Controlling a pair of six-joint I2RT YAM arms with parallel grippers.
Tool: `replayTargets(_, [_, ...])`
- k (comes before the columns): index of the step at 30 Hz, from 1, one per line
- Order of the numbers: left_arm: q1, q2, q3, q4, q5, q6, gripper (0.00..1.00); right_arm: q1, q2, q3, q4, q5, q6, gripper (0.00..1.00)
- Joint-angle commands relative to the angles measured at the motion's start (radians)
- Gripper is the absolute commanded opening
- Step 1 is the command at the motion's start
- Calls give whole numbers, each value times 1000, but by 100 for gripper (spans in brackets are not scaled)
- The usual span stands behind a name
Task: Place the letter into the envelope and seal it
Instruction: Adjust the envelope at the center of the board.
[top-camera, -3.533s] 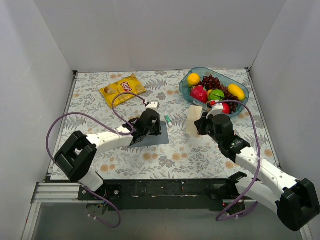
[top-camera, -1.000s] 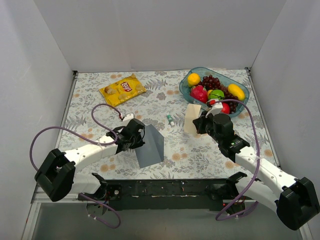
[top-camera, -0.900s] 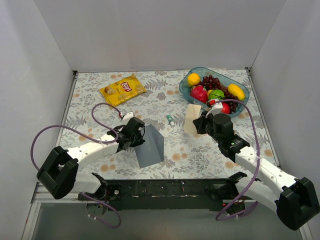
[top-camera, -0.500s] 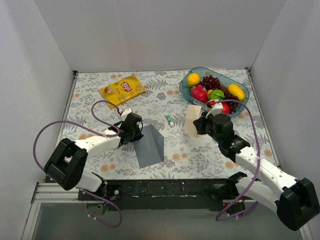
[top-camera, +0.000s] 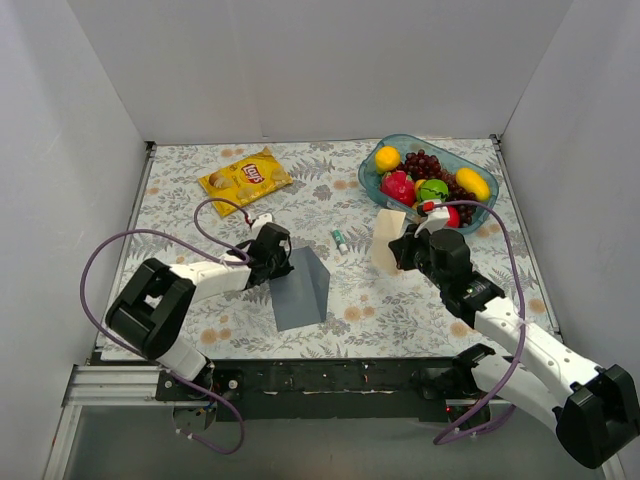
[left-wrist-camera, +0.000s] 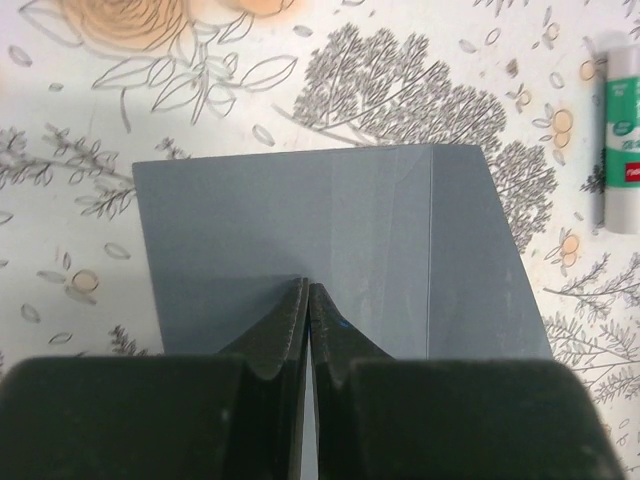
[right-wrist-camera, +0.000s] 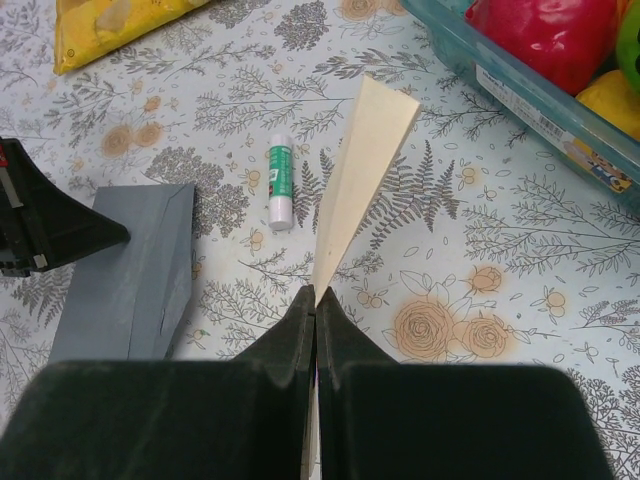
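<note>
Early stage: the left tool (left-wrist-camera: 308, 292) is shut and resting on top of the envelope (left-wrist-camera: 350, 250), left of the glue stick (right-wrist-camera: 281, 182). The right tool (right-wrist-camera: 315, 296) grips the letter (right-wrist-camera: 365, 160), right of it. Inserting and sealing remain.

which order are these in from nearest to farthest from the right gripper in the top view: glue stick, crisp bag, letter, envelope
1. letter, pinched in the right gripper itself.
2. glue stick, lying just to its left.
3. envelope, farther left and nearer the arm bases, under the left gripper.
4. crisp bag, far left at the back.
</note>
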Motion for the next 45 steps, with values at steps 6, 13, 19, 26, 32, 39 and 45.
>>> replayTargets(6, [12, 96, 4, 170, 25, 113, 0, -3, -5, 31, 19, 14, -16, 1])
replayTargets(13, [43, 174, 40, 219, 17, 176, 0, -3, 7, 41, 8, 19, -34, 1])
replayTargets(19, [67, 217, 41, 277, 32, 187, 0, -3, 13, 53, -1, 25, -52, 1])
replayTargets(26, [75, 237, 55, 294, 68, 189, 0, -3, 12, 70, 2, -6, -62, 1])
replayTargets(32, [73, 177, 79, 256, 46, 184, 0, -3, 10, 90, 49, -68, -72, 1])
replayTargets(39, [75, 58, 93, 219, 48, 153, 24, -1, 72, 139, 123, -130, -43, 1])
replayTargets(45, [73, -50, 58, 188, 5, 140, 36, -1, 226, 198, 232, -329, 72, 1])
